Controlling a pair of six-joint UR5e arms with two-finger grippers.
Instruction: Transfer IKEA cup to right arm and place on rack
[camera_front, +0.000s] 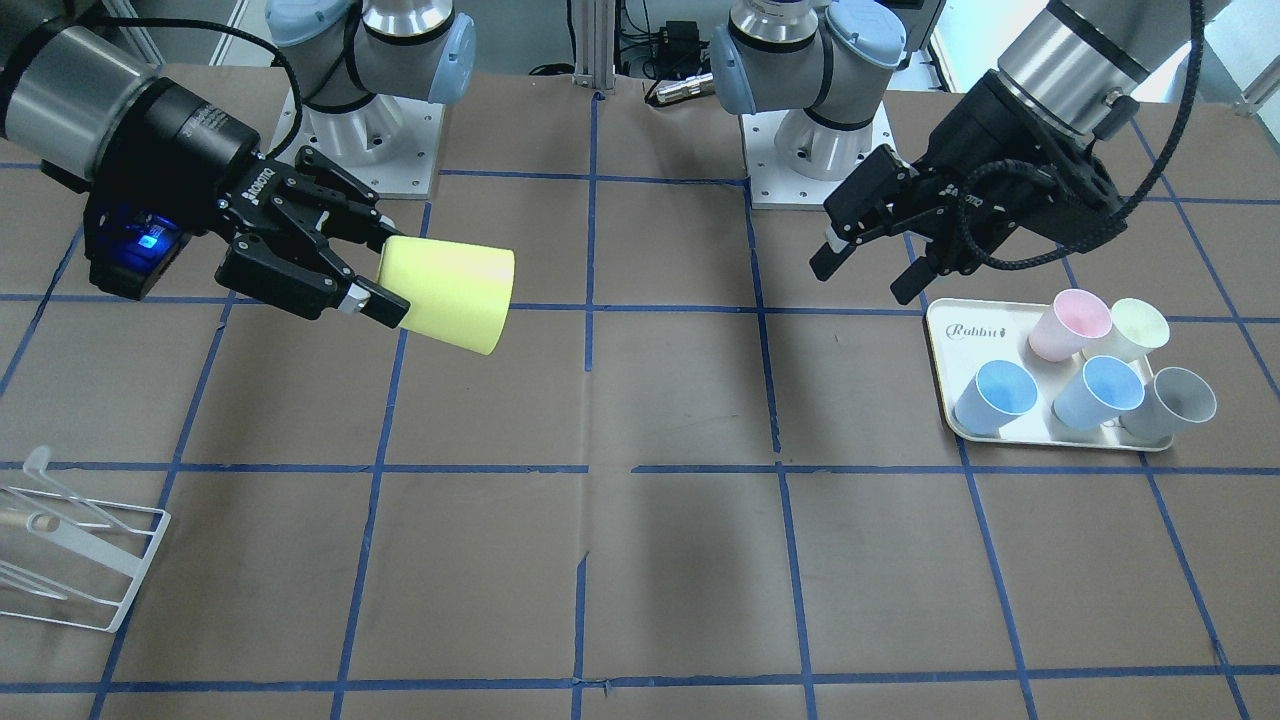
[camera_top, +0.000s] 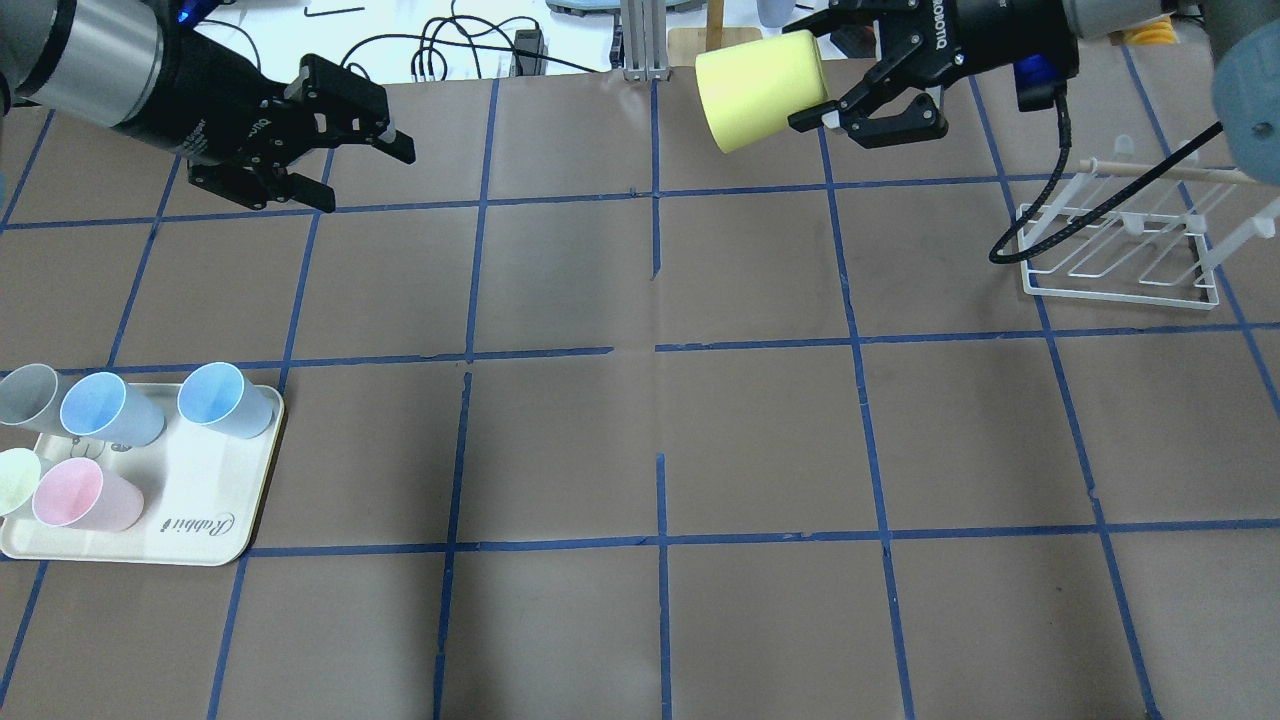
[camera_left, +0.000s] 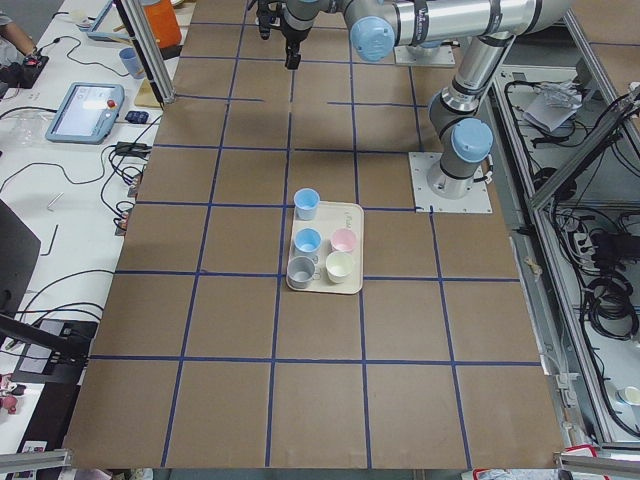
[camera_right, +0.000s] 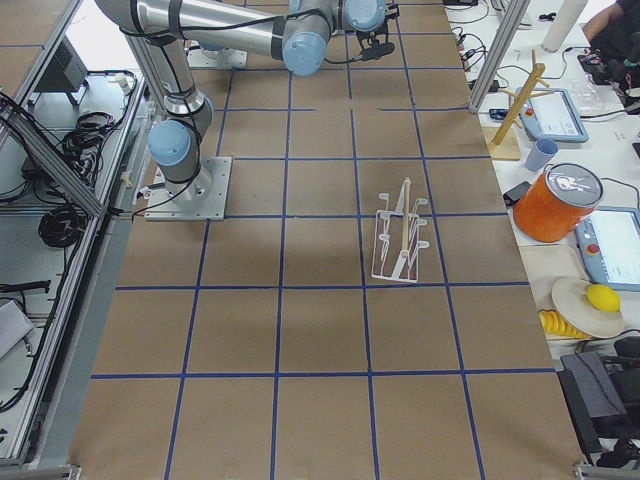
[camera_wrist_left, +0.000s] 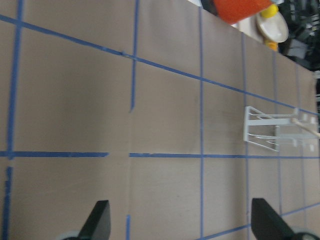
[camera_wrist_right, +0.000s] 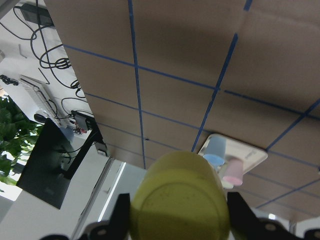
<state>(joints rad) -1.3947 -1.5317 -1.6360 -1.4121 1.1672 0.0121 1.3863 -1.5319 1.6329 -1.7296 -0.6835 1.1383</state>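
The bright yellow IKEA cup (camera_front: 447, 293) lies on its side in the air, held at its base end by my right gripper (camera_front: 388, 280), which is shut on it. In the overhead view the cup (camera_top: 760, 90) and right gripper (camera_top: 815, 75) are at the far middle of the table. The right wrist view shows the cup's base (camera_wrist_right: 177, 200) between the fingers. My left gripper (camera_top: 365, 175) is open and empty, well apart from the cup, and shows wide open in the left wrist view (camera_wrist_left: 182, 222). The white wire rack (camera_top: 1120, 250) stands empty on the table under the right arm.
A cream tray (camera_top: 200, 530) marked "Rabbit" sits at the near left with several cups on it: pink (camera_top: 85, 498), pale yellow-green (camera_top: 15, 480), two blue and a grey. A black cable (camera_top: 1050, 200) hangs from the right arm near the rack.
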